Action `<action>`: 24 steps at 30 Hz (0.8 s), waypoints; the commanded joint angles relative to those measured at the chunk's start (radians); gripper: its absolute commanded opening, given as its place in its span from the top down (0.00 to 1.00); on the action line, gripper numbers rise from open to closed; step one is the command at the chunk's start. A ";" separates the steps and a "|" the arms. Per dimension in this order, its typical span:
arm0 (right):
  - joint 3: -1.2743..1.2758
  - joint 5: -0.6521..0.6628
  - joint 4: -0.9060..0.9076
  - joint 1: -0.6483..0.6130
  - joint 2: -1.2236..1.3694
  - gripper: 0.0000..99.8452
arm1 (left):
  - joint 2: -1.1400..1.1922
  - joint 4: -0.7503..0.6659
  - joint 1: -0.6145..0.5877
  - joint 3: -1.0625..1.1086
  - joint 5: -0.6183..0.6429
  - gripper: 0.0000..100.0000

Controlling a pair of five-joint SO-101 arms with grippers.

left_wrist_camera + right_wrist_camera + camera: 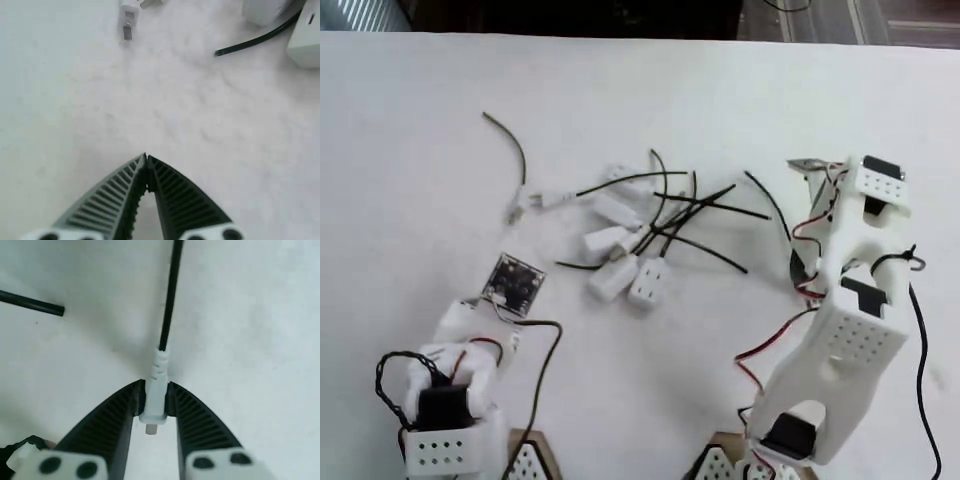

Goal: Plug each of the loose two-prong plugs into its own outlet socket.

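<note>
My right gripper is shut on a white two-prong plug, whose black cable runs away over the table. In the high view this gripper sits at the right, apart from the cluster of white outlet sockets at the centre. My left gripper is shut with nothing in it, low over bare table. A loose white plug lies beyond it, the same plug lying left of the sockets with its cord curling away. Two socket blocks lie farther off.
Several black cords fan out from the sockets towards the right arm. A cut cable end lies near the held plug. The left arm's base and the right arm's body occupy the front of the white table.
</note>
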 commanded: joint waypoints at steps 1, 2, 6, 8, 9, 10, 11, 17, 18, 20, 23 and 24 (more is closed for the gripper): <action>-0.112 0.005 0.102 0.033 -0.051 0.98 | -0.007 -0.014 -0.008 -0.005 -0.006 0.98; -0.114 0.005 0.101 0.035 -0.074 0.98 | -0.007 -0.014 -0.007 -0.005 -0.006 0.98; -0.107 0.005 0.101 0.039 -0.182 0.98 | -0.007 -0.015 -0.002 -0.012 -0.006 0.98; -0.072 0.005 0.101 0.035 -0.255 0.98 | -0.007 -0.032 -0.002 -0.026 0.000 0.98; -0.043 0.005 0.101 0.024 -0.297 0.98 | -0.007 -0.041 -0.002 -0.035 0.002 0.98; -0.006 0.005 0.101 0.015 -0.346 0.98 | -0.007 -0.054 -0.002 -0.051 0.002 0.98; 0.037 0.005 0.101 0.004 -0.400 0.98 | -0.007 -0.064 -0.002 -0.071 0.003 0.98; 0.354 -0.034 0.093 -0.127 -0.812 0.98 | -0.007 -0.072 -0.001 -0.250 0.078 0.98; 0.407 -0.061 0.081 -0.160 -0.888 0.98 | -0.007 -0.074 -0.001 -0.278 0.121 0.98; 0.511 -0.118 0.041 -0.245 -1.046 0.98 | -0.007 -0.091 -0.001 -0.307 0.189 0.98; 0.666 -0.218 -0.044 -0.395 -1.271 0.98 | -0.002 -0.166 -0.001 -0.305 0.245 0.98; 0.715 -0.258 -0.073 -0.450 -1.336 0.98 | -0.002 -0.181 0.001 -0.305 0.256 0.98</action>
